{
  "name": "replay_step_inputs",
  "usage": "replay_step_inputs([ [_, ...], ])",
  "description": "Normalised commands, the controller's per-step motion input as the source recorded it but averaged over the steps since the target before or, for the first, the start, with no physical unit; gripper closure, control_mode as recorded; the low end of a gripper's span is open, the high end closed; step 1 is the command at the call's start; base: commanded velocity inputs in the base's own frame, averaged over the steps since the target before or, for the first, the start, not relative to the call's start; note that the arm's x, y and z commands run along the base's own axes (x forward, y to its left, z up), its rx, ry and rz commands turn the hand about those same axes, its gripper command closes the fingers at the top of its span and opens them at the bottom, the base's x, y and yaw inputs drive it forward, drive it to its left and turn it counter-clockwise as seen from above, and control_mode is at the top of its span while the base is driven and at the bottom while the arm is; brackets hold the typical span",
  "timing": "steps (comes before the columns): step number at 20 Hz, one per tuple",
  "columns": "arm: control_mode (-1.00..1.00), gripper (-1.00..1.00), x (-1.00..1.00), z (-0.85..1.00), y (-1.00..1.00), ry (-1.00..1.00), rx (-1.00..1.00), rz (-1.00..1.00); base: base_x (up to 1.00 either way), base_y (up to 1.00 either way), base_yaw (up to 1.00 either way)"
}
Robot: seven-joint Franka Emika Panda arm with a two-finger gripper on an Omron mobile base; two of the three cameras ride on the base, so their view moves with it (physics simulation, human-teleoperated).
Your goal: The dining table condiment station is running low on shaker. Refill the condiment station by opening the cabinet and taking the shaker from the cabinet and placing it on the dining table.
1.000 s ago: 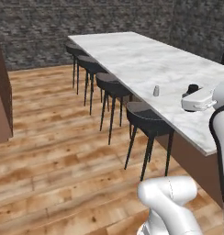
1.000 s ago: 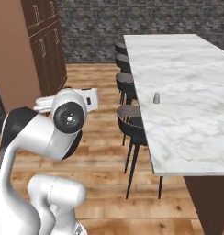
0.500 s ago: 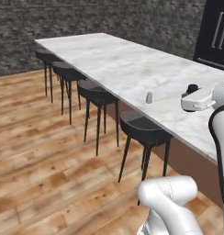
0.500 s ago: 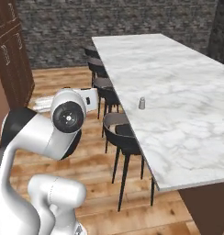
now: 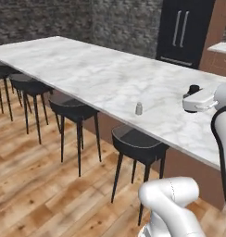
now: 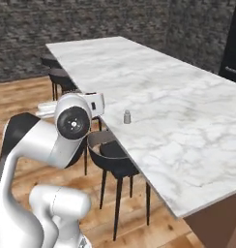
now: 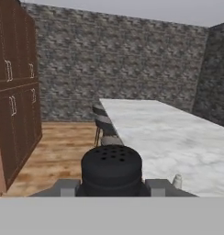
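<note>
The small black shaker sits between my gripper's two fingers, its perforated top facing the hand camera; the gripper is shut on it. In the left base view the shaker's black top pokes up above my white hand, over the near right part of the dining table. The table's long white marble top stretches away to the right of the held shaker. The cabinet is on the left of the hand view.
A pale grey shaker stands near the table's edge. Black stools line that side over the wooden floor. A black fridge stands behind. Tall brown cupboard doors are on the left.
The whole scene has shifted in both base views, so the base has moved and the table now lies closer and wider. My hand keeps the same hold on the shaker.
</note>
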Motion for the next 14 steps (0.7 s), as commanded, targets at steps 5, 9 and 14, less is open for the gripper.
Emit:
replay_step_inputs([
  [5,1.0,1.0,0.0,0.0,0.0,0.0,0.0,0.0,0.31,0.89,-0.5],
  [9,1.0,1.0,0.0,0.0,0.0,0.0,0.0,0.0,0.4,0.84,-0.51],
  [14,1.0,1.0,0.0,0.0,0.0,0.0,0.0,0.0,0.55,0.59,-0.51],
])
